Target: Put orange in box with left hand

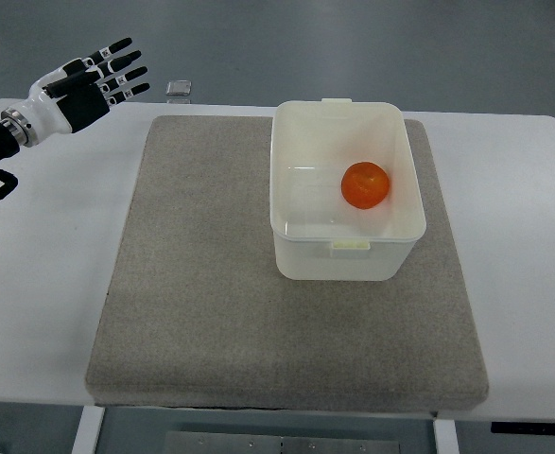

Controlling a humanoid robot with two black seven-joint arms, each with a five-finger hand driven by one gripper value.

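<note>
My left hand [93, 80] is hovering open and empty, while the orange [366, 184] is sitting rightward inside the box [296, 248].

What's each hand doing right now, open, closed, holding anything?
Left hand: open, fingers spread, holding nothing, at the table's far left corner.
Right hand: not in view.
The orange lies in the box.
</note>
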